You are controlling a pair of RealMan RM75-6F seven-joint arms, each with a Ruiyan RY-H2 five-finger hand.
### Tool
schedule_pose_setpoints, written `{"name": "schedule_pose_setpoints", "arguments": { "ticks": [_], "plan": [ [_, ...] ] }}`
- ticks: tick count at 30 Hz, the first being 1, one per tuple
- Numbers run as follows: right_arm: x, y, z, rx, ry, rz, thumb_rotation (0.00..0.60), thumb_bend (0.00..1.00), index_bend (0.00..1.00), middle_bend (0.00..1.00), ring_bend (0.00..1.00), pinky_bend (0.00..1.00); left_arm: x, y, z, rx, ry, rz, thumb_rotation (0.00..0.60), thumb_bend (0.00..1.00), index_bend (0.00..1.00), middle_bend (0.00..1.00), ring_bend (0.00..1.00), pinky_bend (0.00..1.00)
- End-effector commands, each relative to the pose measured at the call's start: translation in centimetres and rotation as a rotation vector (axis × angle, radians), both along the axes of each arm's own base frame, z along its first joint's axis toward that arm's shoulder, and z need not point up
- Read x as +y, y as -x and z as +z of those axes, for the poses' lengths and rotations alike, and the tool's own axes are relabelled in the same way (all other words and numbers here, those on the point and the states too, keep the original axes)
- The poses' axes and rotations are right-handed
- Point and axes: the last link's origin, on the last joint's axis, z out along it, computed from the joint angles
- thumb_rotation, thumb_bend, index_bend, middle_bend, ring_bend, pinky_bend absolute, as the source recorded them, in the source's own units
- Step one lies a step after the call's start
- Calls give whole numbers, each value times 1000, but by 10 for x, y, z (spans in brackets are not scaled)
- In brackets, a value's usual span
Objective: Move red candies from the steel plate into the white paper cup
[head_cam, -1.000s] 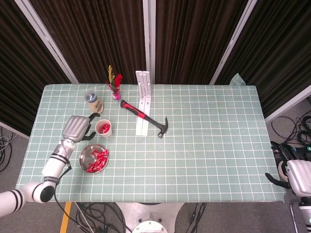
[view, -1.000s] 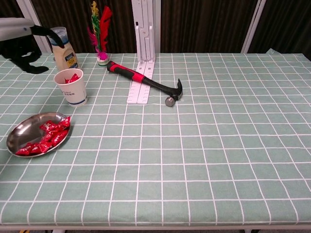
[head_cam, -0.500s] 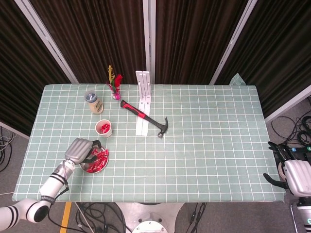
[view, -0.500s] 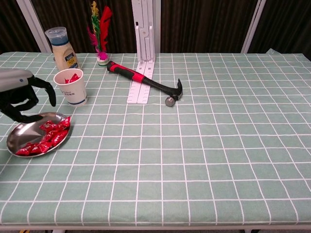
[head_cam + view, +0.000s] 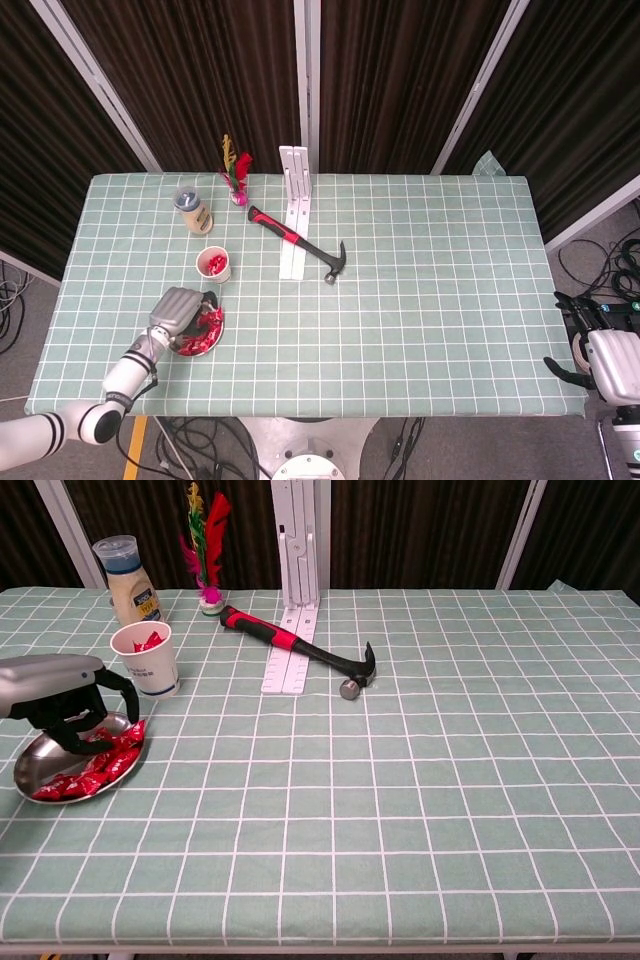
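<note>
The steel plate (image 5: 180, 350) (image 5: 42, 757) lies near the table's front left corner, with a heap of red candies (image 5: 207, 330) (image 5: 98, 764) on its right side. Behind it stands the white paper cup (image 5: 214, 265) (image 5: 148, 660), with red candies (image 5: 149, 638) showing inside. My left hand (image 5: 177, 308) (image 5: 58, 695) hovers low over the back of the plate, palm down. Its fingers (image 5: 72, 734) are spread and curl down onto the candies; I see none pinched. My right hand (image 5: 608, 360) hangs beyond the table's right edge, holding nothing.
A red-and-black hammer (image 5: 300, 243) (image 5: 300, 650) lies across a white rail (image 5: 294, 212) (image 5: 298, 600) at mid-table. A sauce bottle (image 5: 192, 210) (image 5: 128, 577) and a feathered shuttlecock (image 5: 236, 176) (image 5: 205, 550) stand behind the cup.
My left hand has come back from beside the cup, toward the front edge, and lowered over the plate until its fingers reach the candies. The right hand has hardly moved.
</note>
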Motion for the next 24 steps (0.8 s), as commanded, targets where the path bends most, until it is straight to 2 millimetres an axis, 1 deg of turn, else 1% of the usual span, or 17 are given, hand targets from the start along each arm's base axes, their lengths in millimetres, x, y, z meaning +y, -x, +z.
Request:
{"name": "schedule_pose_setpoints", "arguments": {
  "ticks": [1, 13, 24],
  "plan": [
    [0, 0, 0, 1, 0, 0, 600, 96, 121, 238, 135, 469, 1, -1, -3, -4, 3, 5, 600, 335, 475, 939, 990, 1000],
    [1, 0, 1, 4, 3, -2, 600, 96, 121, 238, 135, 469, 4, -4, -10, -16, 16, 9, 600, 323, 502, 941, 990, 1000],
    [1, -1, 1, 5, 2, -3, 600, 96, 121, 238, 135, 470, 7, 3, -13, -24, 0, 32, 600, 336, 574, 950, 993, 1000]
  ]
}}
